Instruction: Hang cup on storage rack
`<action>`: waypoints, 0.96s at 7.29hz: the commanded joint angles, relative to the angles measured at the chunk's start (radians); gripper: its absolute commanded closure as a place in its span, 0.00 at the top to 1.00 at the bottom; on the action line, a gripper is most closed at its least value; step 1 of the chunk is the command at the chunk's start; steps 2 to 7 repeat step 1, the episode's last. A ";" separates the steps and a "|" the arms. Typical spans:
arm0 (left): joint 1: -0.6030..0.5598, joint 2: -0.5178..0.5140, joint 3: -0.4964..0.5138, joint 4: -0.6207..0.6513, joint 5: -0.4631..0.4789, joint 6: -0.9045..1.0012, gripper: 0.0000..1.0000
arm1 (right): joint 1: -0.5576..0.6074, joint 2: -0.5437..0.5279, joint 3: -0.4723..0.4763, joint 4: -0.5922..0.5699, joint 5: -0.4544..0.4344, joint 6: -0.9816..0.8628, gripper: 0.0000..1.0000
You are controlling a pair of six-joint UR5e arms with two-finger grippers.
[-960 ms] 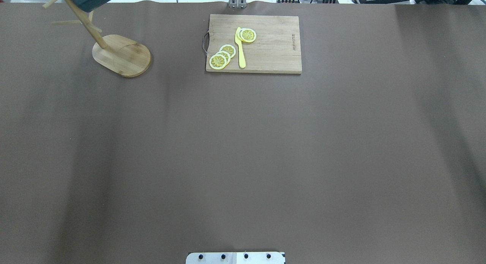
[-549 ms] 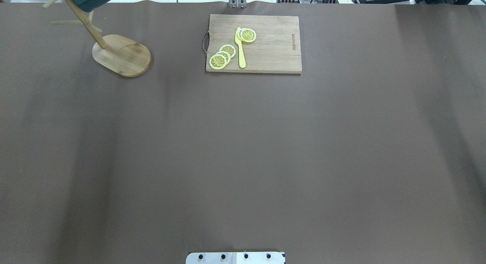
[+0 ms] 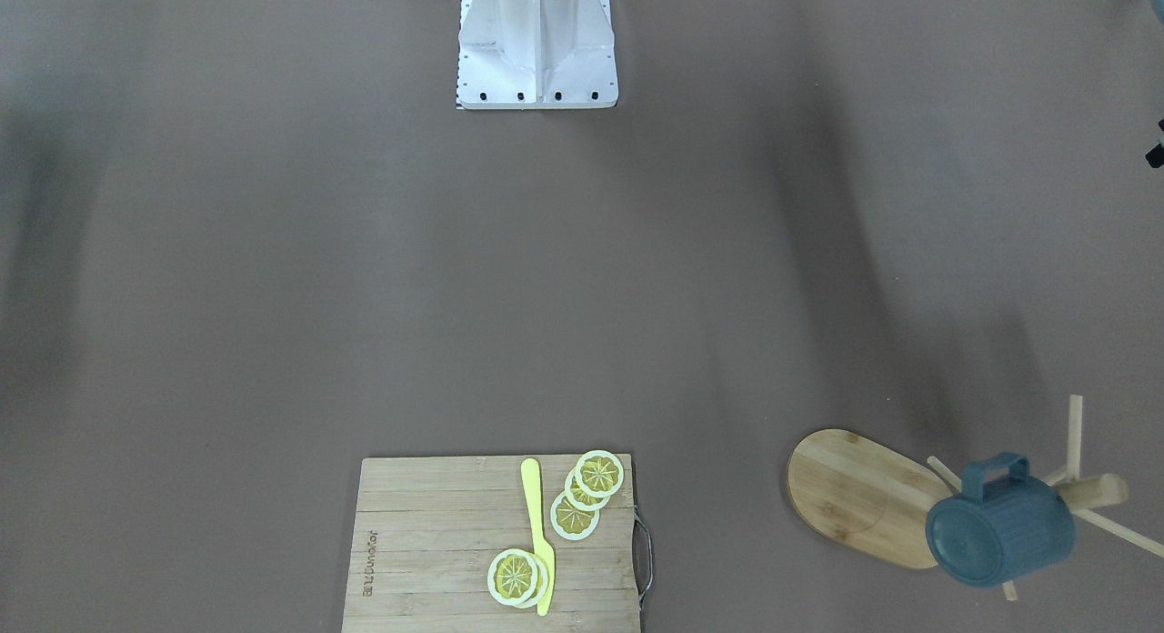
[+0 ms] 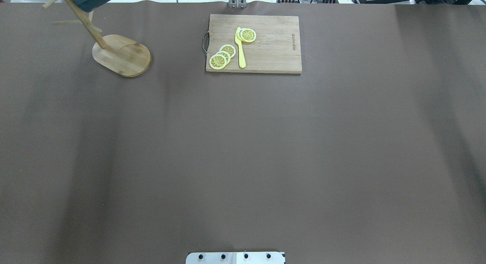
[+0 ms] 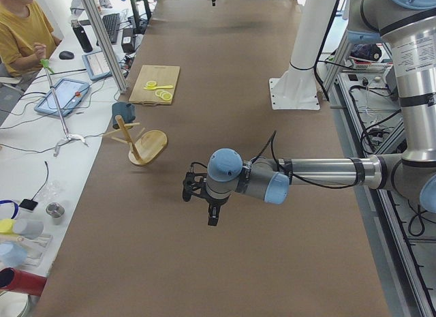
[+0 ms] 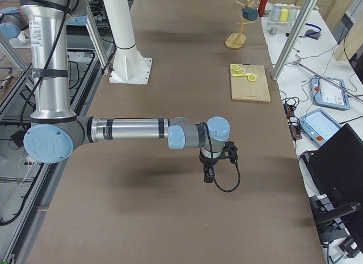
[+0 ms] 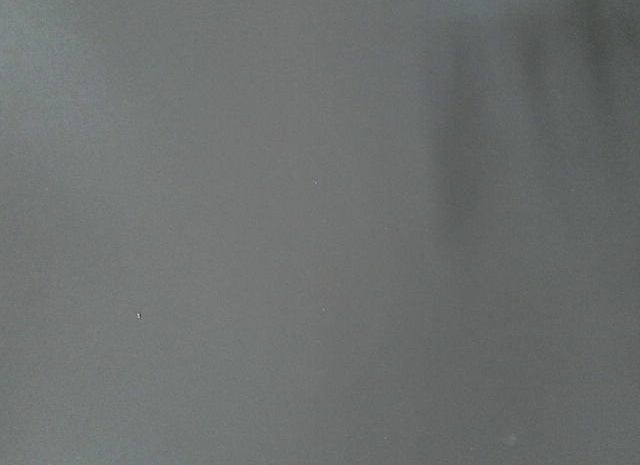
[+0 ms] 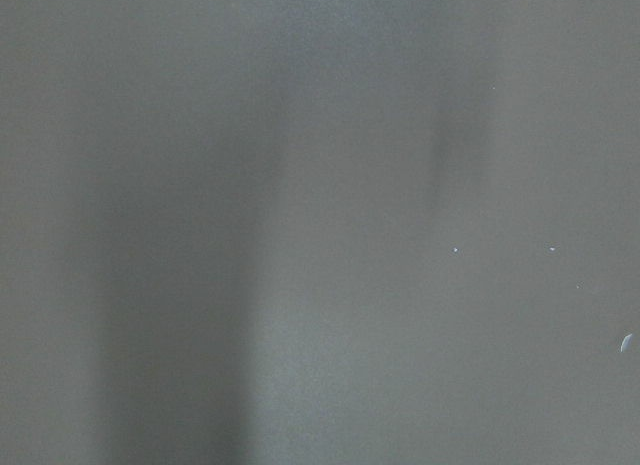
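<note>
One cup (image 3: 996,528), dark teal and ribbed, is up on the one storage rack (image 3: 846,492), clear of the worktop (image 4: 243,161). It lies on its side near the top of the post, with its round underside turned toward the front-facing camera and its loop handle uppermost in that view. Which peg carries it I cannot tell. Four thin pegs stick out past the cup in that view, and any others are hidden behind it. The rack's oval base stands in the worktop's far corner on the robot's left. One rectangular cutting board (image 4: 265,47) lies well apart from the rack, at the middle of the far edge, with a metal handle on the end nearer the rack. On the board are five lemon slices (image 4: 218,62), three overlapping in a row and two stacked at the tip of one yellow knife (image 4: 240,51). Two arms reach out low over bare brown worktop, far from rack and board. The left fingers (image 5: 212,218) and the right fingers (image 6: 209,174) point down, and each shows only in a side view, so I cannot tell whether they are apart or together. Both wrist cameras see nothing but plain worktop.
</note>
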 commanded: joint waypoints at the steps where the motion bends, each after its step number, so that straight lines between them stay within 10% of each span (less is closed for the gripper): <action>1: -0.001 0.000 -0.005 0.000 -0.002 0.000 0.98 | 0.000 0.001 0.002 0.001 0.000 0.000 1.00; 7: -0.001 0.000 -0.005 0.000 -0.002 0.000 0.98 | 0.000 0.001 0.002 0.001 0.000 0.000 1.00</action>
